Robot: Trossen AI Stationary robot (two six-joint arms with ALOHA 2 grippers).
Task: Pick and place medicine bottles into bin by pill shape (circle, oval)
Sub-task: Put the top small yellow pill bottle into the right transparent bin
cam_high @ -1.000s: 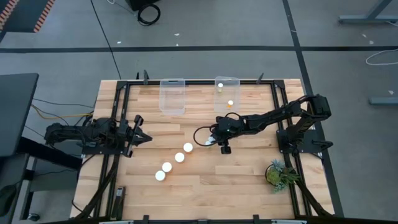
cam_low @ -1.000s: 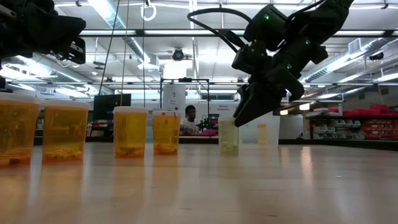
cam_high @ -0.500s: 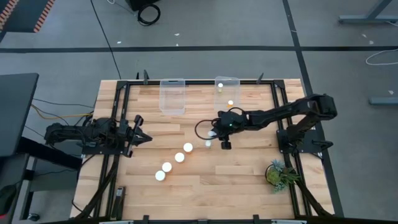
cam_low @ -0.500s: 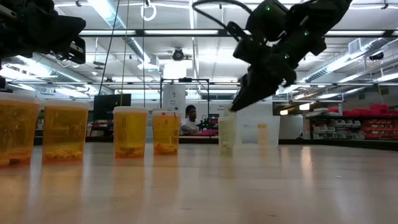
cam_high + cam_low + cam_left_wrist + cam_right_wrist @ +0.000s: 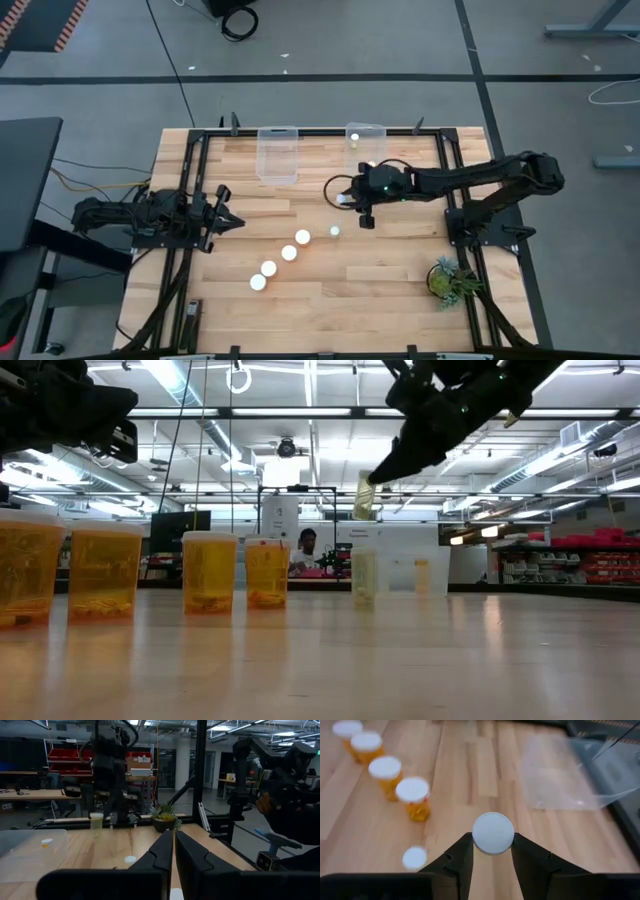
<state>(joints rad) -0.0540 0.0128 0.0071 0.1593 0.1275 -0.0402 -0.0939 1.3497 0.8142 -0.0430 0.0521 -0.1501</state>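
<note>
right gripper (image 5: 492,851) | fingers clamp medicine bottle (image 5: 492,833) under white cap, aloft over table (image 5: 400,280) | light, rigid, slick plastic; likely twists | left gripper (image 5: 225,220) fingers closed, parked

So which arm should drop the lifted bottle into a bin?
Right. The right gripper already holds the small white-capped pale, clear bottle above the table, close to the clear plastic bins. The left gripper waits at the table's left edge.
</note>
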